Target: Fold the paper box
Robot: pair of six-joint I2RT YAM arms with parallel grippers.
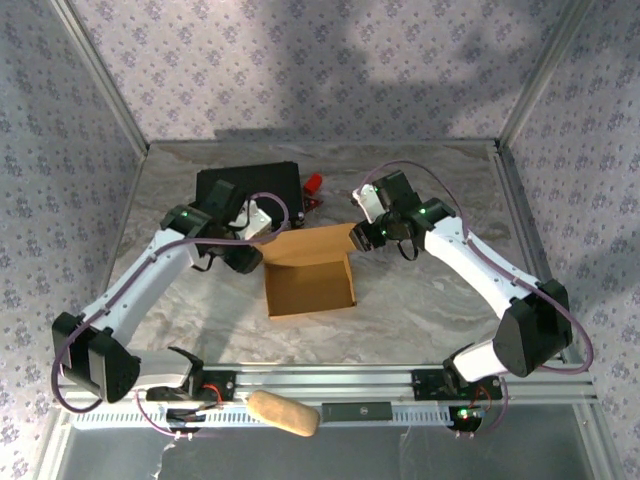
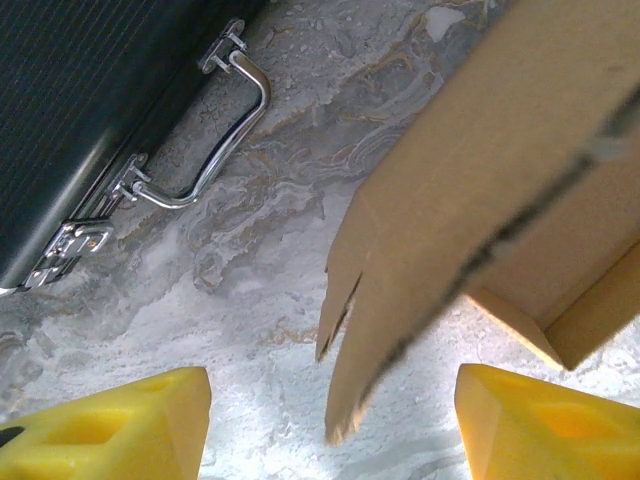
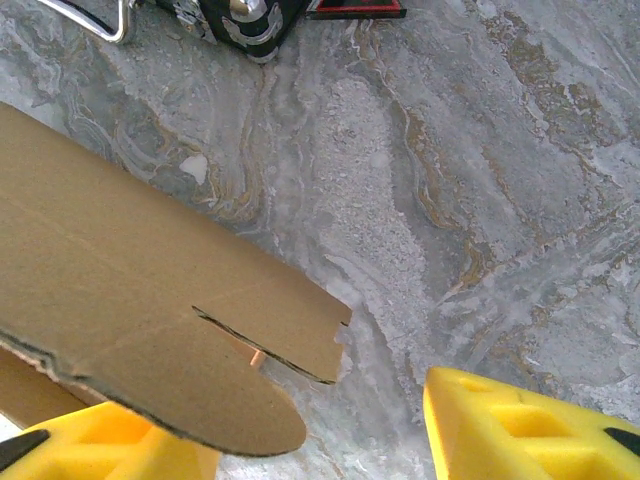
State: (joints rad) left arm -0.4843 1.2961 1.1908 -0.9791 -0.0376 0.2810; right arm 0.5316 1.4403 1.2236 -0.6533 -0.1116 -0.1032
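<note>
The paper box (image 1: pixel 310 285) is a brown cardboard carton lying open in the middle of the table, its back lid flap raised. At the flap's left end is my left gripper (image 1: pixel 268 234), and my right gripper (image 1: pixel 358 238) is at its right end. In the left wrist view, the left gripper (image 2: pixel 335 432) is open and a notched flap tip of the box (image 2: pixel 480 200) hangs between the yellow fingers (image 2: pixel 130 425), touching neither. In the right wrist view, the right gripper (image 3: pixel 310 440) is open, and a rounded tab of the box (image 3: pixel 130 300) lies over its left finger (image 3: pixel 100 445).
A black case (image 1: pixel 250 185) with a metal handle (image 2: pixel 215 150) lies just behind the left gripper, with a small red object (image 1: pixel 313 185) beside it. A tan rounded lump (image 1: pixel 283 412) rests on the front rail. Metal frame posts edge the marble table (image 1: pixel 430 290).
</note>
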